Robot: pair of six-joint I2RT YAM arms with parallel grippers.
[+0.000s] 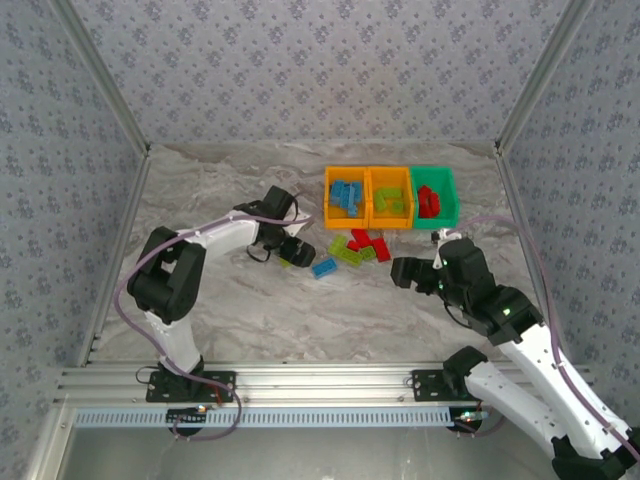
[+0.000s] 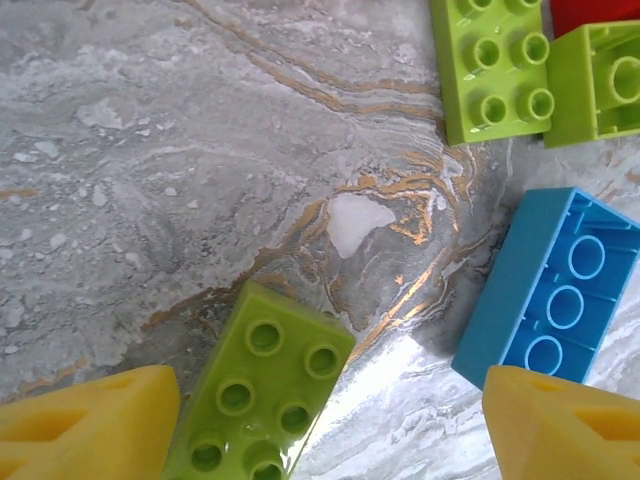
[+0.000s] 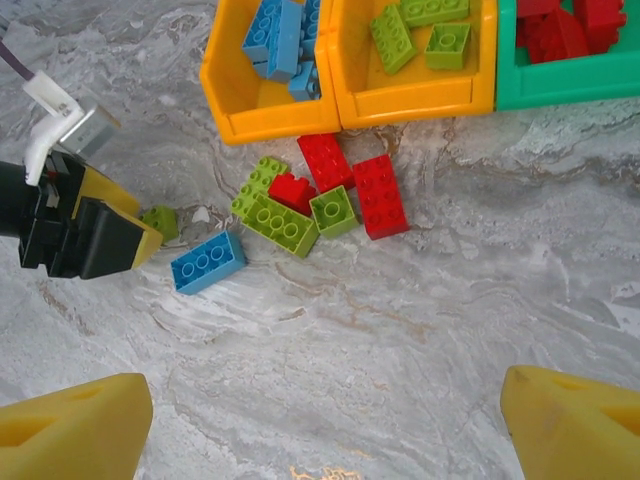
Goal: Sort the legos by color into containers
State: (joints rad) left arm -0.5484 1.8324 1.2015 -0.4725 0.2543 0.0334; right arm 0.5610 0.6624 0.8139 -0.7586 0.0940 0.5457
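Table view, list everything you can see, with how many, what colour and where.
orange bins: two, orange, side by side at the table's far side
green bin: one, green, right of them
binned blue legos: several, blue, left orange bin
binned lime legos: several, lime, right orange bin
binned red legos: several, red, green bin
loose red legos: three, red, cluster before the orange bins
loose lime legos: four, lime, three in that cluster, one apart further left
loose blue lego: one, blue, left of the cluster
table: one, grey marble
left gripper: one, yellow fingers, open around the lone lime lego
right gripper: one, yellow fingers, open above bare table
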